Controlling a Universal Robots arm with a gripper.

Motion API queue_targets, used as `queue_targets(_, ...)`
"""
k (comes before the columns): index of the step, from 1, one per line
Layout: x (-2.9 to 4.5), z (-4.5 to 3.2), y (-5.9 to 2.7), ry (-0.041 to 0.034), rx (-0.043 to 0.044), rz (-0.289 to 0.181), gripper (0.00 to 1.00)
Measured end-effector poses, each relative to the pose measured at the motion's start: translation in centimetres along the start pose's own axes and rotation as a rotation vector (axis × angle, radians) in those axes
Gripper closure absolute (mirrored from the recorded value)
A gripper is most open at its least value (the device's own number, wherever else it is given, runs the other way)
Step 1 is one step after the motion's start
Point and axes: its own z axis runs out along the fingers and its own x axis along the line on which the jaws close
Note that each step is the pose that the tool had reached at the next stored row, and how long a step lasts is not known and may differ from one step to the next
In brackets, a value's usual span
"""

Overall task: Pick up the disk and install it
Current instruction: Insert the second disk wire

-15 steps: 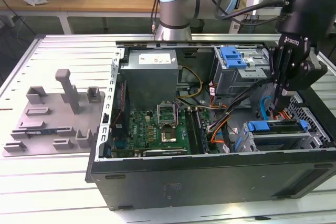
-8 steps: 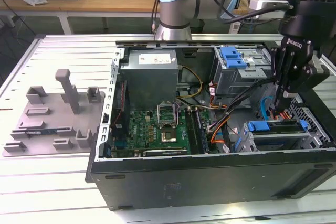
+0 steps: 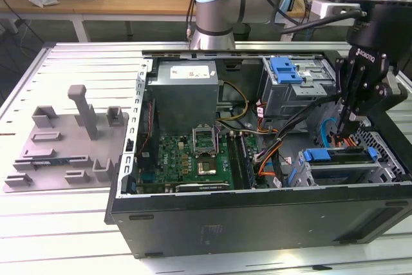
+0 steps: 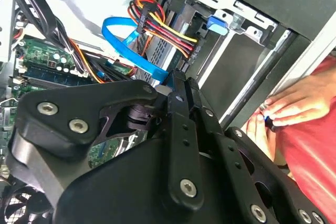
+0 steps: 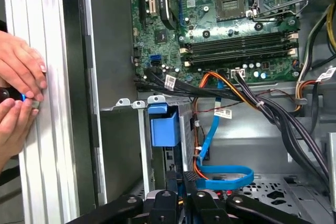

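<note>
In the exterior view an open computer case (image 3: 257,220) lies on the table. At the exterior view's right, a low grey drive cage inside the case holds the disk (image 3: 341,172), a flat silver drive with a blue rail bracket (image 3: 318,155) along its top. My black gripper (image 3: 342,128) hangs just above that cage with its thin fingers pointing down and nearly closed, a cable held between them. In the first wrist view the gripper (image 5: 181,181) stands close to a blue plastic end piece (image 5: 163,127) at the cage's mouth. A blue flat data cable (image 5: 223,174) loops beside the fingertips.
A second, taller drive cage carries a blue latch (image 3: 286,69). Orange, black and yellow cable bundles (image 3: 277,152) cross between the motherboard (image 3: 193,159) and the cages. A person's hands (image 5: 18,87) rest outside the case wall. A grey fixture plate (image 3: 67,140) lies at the exterior view's left.
</note>
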Motion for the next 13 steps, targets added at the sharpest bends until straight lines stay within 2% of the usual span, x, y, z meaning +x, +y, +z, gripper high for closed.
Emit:
queue_targets(1,0.08,0.01,-0.02,-0.0062,-0.0001,0.000,0.84)
queue_targets(2,0.23,0.06,-0.04,-0.0165,-0.0005,0.000,0.84)
queue_targets(11,1.31,0.35,-0.14,-0.0691,-0.0023,-0.001,0.84)
queue_targets(12,1.52,0.40,-0.16,-0.0785,-0.0026,-0.001,0.84)
queue_targets(13,1.63,0.43,-0.17,-0.0837,-0.0028,-0.001,0.84)
